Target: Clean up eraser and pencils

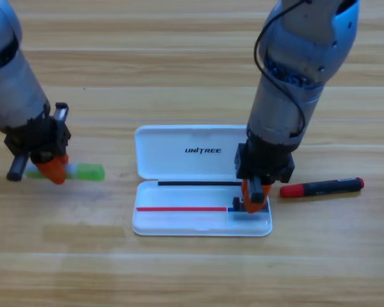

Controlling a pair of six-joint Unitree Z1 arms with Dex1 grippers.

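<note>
The right gripper (255, 195) points down into the lower right corner of the open white case (179, 167), whose lid reads "UNITREE". Its orange jaws pinch the small black eraser (238, 205), which sits low in that corner. The black pencil with red ends (322, 187) lies on the bench (192, 275) just right of the case, near this gripper. The left gripper (53, 170) holds the green pencil (83, 171) above the bench, left of the case. Open bench lies in front.
</note>
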